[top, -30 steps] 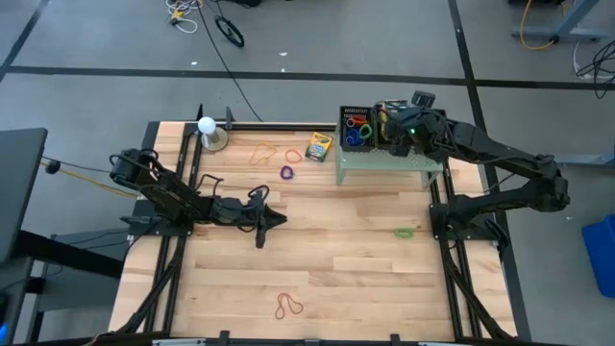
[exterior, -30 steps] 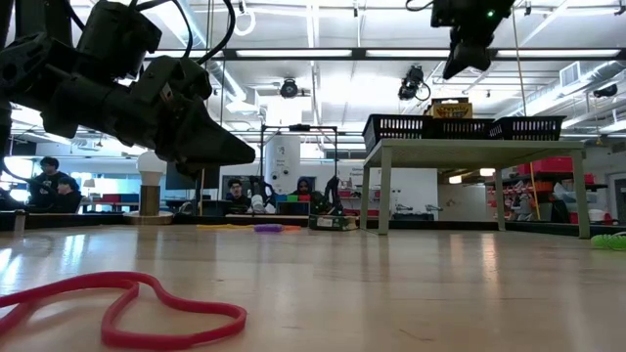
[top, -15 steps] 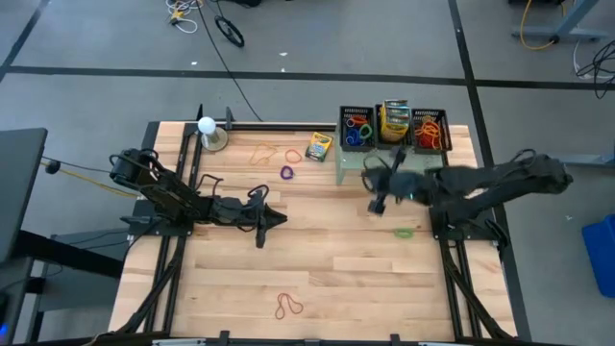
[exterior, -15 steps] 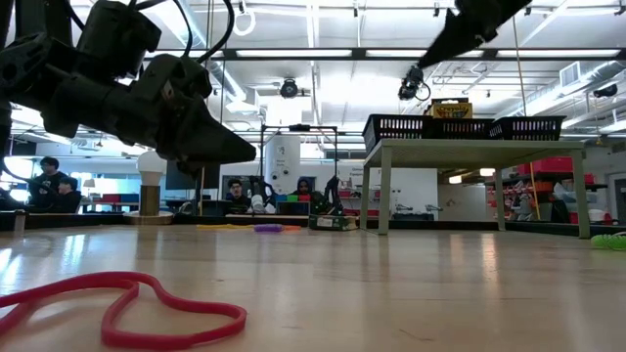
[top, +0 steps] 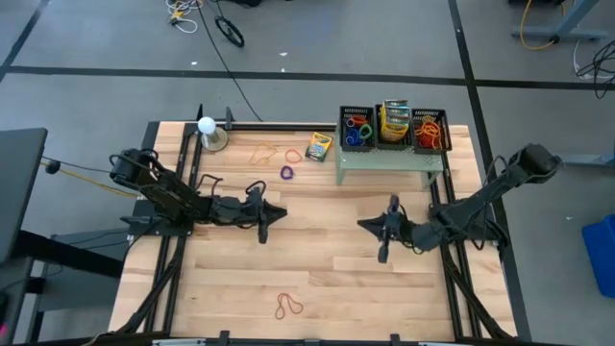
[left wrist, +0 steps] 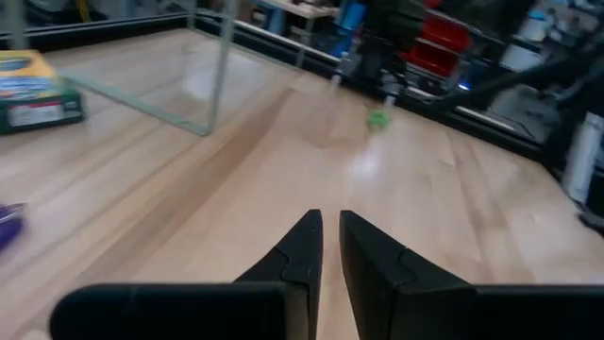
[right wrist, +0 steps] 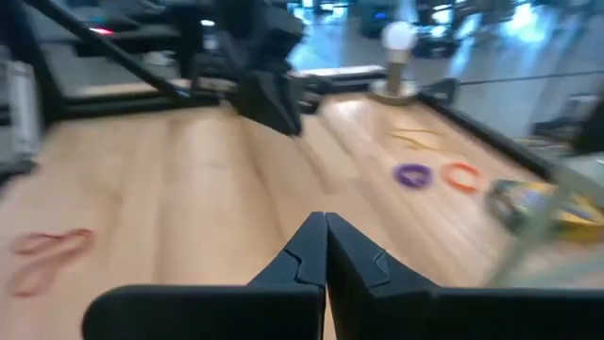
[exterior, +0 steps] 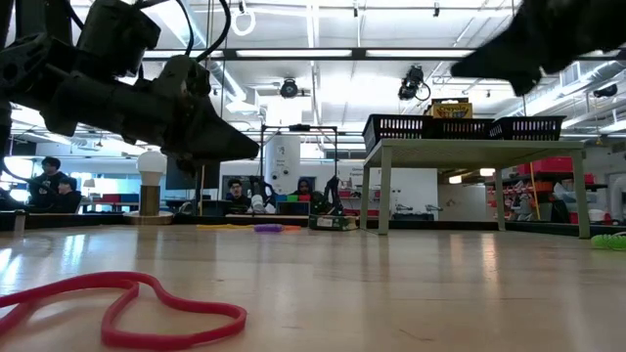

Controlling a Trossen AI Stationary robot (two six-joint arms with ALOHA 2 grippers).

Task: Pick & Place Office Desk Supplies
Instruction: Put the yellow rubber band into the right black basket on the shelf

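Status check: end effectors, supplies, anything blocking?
Right end effector shut, empty, over mid-table. Left end effector near-shut, empty, waiting. Crayon box, purple ring, red rubber band loose on table. Nothing blocking.

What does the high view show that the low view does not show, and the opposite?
Only the high view shows the contents of the three black baskets on the pale green stand, the tan rubber bands, and both arms whole, with the left gripper and the shut right gripper above the table. Only the low view shows people in the room behind. Both show the red rubber band, the purple ring and the white ball.
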